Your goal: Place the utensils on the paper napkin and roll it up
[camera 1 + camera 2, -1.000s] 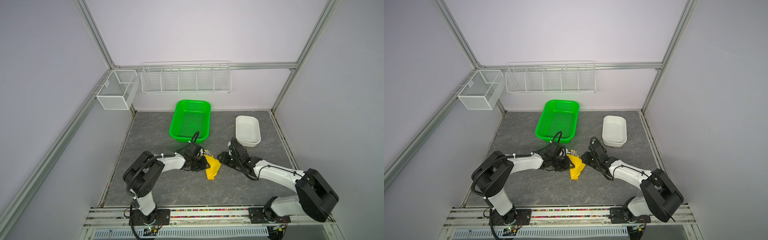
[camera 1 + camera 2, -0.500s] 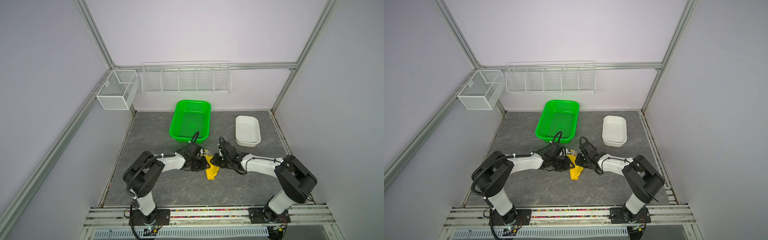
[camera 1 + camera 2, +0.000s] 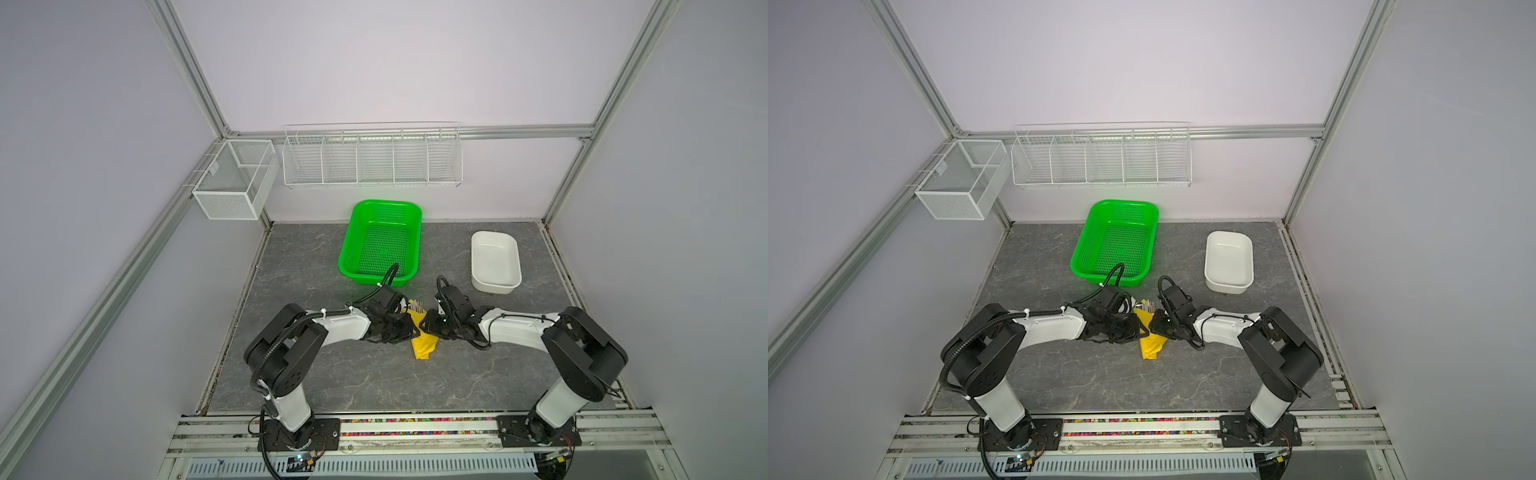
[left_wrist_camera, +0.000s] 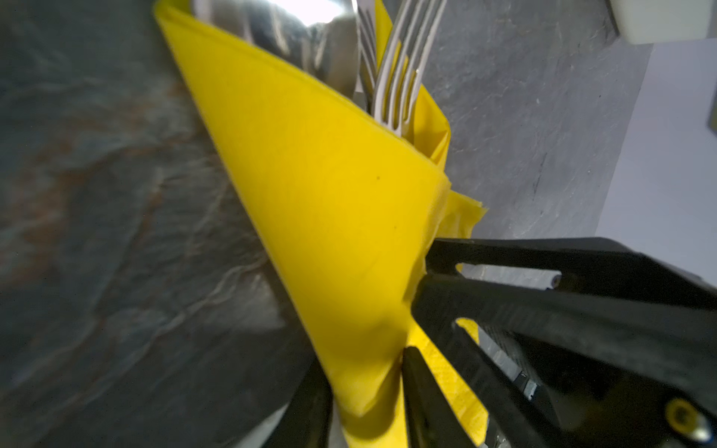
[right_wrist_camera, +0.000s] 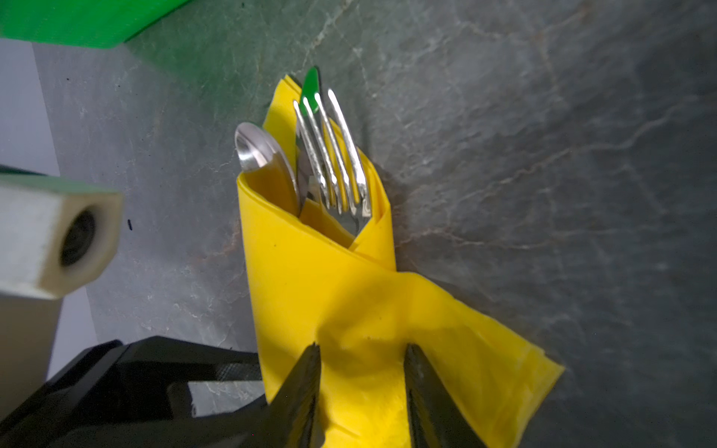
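1. The left gripper [image 4: 364, 391] is pinching the paper napkin [image 4: 329, 194]. Its two black fingers press against either side of the napkin's narrow lower end.
2. The right gripper [image 5: 362, 372] has its jaws apart, with yellow paper showing between them. I cannot tell whether they pinch it or only rest on it.
3. In both top views the two grippers meet tip to tip over the napkin [image 3: 424, 347], left gripper [image 3: 409, 330] facing right gripper [image 3: 427, 328]. Each blocks the other's path across the bundle.
4. The napkin lies on the grey table [image 3: 332, 374], wrapped into a cone around the utensils. Ahead of the right gripper's fingertips the fork [image 5: 333, 155], the spoon [image 5: 260, 151] and the knife tip [image 5: 310, 91] stick out of the open end.
5. Beyond the left gripper, past the utensil heads, stands the green perforated basket [image 3: 384, 203]. The left arm's black cable [image 3: 390, 274] arches over its near rim.
6. Beyond the right gripper and to its outer side sits a white tub [image 3: 494, 233], well apart from the napkin.
7. A white wire rack [image 3: 372, 156] and a mesh box [image 3: 232, 183] hang on the walls, far from both grippers.
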